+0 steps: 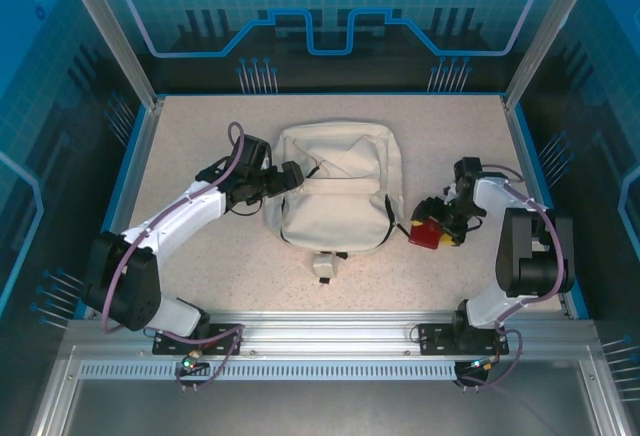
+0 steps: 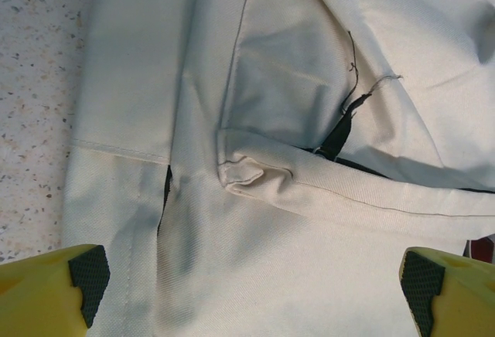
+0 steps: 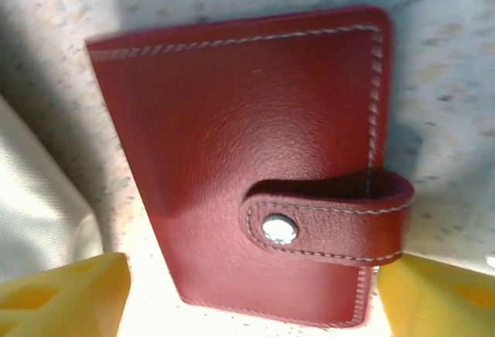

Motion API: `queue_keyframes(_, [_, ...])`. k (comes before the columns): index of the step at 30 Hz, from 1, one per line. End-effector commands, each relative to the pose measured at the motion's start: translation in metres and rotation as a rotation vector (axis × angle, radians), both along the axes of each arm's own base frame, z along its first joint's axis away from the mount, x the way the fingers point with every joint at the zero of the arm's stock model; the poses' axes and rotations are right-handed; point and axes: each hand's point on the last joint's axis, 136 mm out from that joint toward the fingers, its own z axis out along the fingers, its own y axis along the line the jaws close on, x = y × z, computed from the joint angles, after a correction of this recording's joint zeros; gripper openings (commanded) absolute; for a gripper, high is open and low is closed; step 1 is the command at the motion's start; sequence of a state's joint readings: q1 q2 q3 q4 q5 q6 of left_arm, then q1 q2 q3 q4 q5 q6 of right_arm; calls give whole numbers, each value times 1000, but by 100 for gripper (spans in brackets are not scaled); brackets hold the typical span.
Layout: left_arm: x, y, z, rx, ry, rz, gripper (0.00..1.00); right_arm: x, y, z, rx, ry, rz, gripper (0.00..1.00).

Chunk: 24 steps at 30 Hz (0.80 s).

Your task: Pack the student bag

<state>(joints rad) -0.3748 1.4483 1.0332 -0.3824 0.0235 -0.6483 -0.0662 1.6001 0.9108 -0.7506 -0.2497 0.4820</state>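
Cream fabric bag (image 1: 335,206): lies flat mid-table (image 1: 190,146), long axis running from near edge to far, rounded end far, small tag (image 1: 325,268) at the near end. Packing: not yet begun, by my judgement; a red wallet (image 3: 247,144) lies outside, just right of the bag. My right gripper (image 3: 247,298) straddles the wallet, jaws apart, not clamped. My left gripper (image 2: 255,283) hangs wide open over the bag's left side.

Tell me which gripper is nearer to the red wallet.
Right. The right gripper hangs directly over the red wallet, a finger on either side of it. The left gripper is at the student bag, on its side away from the wallet.
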Motion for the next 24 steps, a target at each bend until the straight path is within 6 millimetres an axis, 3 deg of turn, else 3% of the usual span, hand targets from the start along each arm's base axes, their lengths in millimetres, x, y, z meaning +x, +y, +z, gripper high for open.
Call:
queue_keyframes(1, [0, -3, 7, -35, -15, -18, 99, -5, 6, -1, 26, 26, 25, 74])
queue_keyframes(6, [-3, -3, 8, -33, -12, -21, 99, -4, -22, -3, -138, 33, -16, 71])
queue_keyframes(11, [-4, -2, 9, -33, -15, -18, 99, 12, -13, -1, -77, -5, 21, 63])
queue_keyframes(18, [-4, -3, 11, -46, -15, -19, 99, 14, -7, -15, -47, 32, 25, 53])
queue_keyframes(24, [-4, -5, 13, -57, -15, -23, 99, 14, -6, -18, -67, 57, 40, 31])
